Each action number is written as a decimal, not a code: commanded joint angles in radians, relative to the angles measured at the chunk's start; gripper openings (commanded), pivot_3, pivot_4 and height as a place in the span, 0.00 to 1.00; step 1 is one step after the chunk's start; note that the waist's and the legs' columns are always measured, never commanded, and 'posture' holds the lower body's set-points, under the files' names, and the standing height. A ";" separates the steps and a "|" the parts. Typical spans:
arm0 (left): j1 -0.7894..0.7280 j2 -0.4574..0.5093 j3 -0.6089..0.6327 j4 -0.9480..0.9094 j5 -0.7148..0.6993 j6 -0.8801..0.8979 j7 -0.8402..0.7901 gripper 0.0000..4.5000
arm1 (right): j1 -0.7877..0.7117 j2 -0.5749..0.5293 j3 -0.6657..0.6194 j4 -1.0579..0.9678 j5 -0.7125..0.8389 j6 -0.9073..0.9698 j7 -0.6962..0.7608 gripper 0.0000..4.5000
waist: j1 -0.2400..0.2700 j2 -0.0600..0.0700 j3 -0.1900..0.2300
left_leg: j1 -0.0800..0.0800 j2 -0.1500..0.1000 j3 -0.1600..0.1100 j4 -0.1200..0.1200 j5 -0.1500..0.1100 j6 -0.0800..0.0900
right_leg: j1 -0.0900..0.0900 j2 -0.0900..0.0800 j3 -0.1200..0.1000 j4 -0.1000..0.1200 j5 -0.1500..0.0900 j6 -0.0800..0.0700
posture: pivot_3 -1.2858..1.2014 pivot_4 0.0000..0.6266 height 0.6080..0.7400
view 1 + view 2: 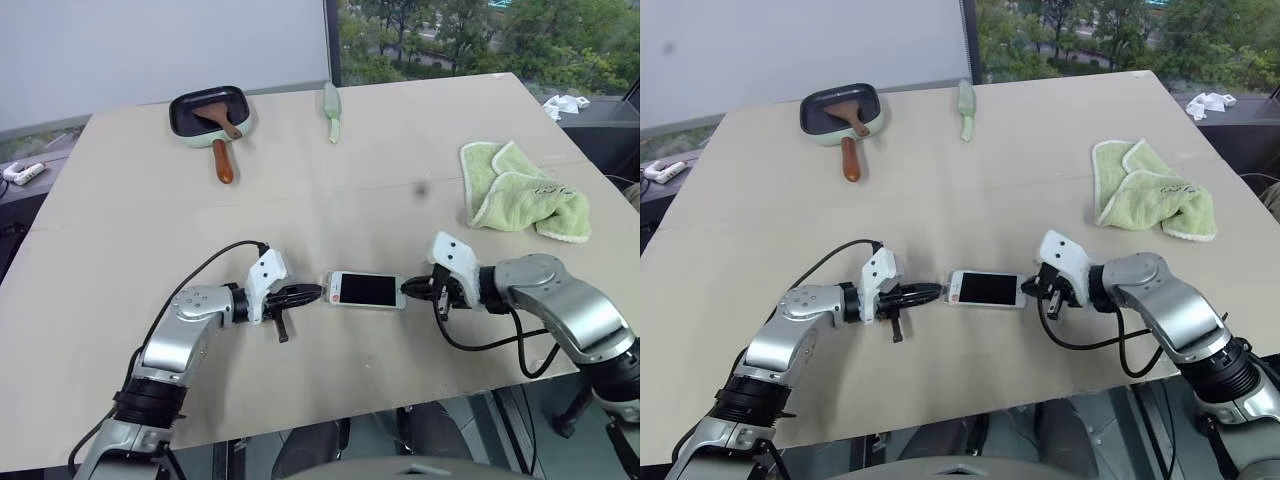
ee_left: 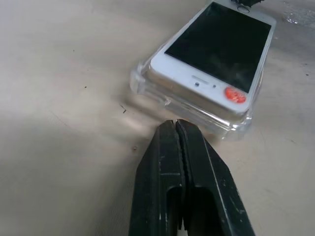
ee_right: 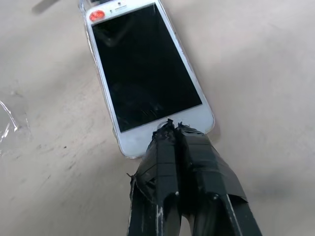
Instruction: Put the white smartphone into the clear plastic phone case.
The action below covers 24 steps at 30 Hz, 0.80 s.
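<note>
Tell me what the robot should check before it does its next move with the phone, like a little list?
1. White smartphone sits in the clear plastic phone case: cannot tell if fully seated; at the end near the left gripper it looks raised above the case rim.
2. Left gripper jaws shut, tip right by the case's end: ok.
3. Right gripper jaws shut, tip on the phone's home-button end: ok.
4. Phone lies flat, screen up, between both grippers: ok.
5. Green towel, pan and the pale green tool lie well away from the phone: ok.
</note>
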 commanded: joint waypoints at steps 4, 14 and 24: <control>-0.011 0.018 0.006 0.025 0.014 -0.022 -0.010 0.00 | 0.015 -0.041 -0.037 -0.039 0.008 -0.004 0.003 0.01 | 0.000 0.000 0.000 | 0.000 0.000 0.000 0.000 0.000 0.000 | 0.000 0.000 0.000 0.000 0.000 0.000 | 0.52 0.24 1.00; -0.018 0.031 0.014 0.043 0.020 -0.035 -0.016 0.00 | 0.027 -0.061 -0.038 -0.035 0.010 -0.003 -0.003 0.01 | 0.000 0.000 0.000 | 0.000 0.000 0.000 0.000 0.000 0.000 | 0.000 0.000 0.000 0.000 0.000 0.000 | 0.52 0.24 1.00; -0.006 0.036 0.003 0.039 0.033 -0.043 -0.015 0.00 | 0.026 -0.058 -0.033 -0.032 0.008 -0.001 -0.006 0.01 | -0.001 0.000 0.000 | 0.000 0.000 0.000 0.000 0.000 0.000 | 0.000 0.000 0.000 0.000 0.000 0.000 | 0.52 0.24 1.00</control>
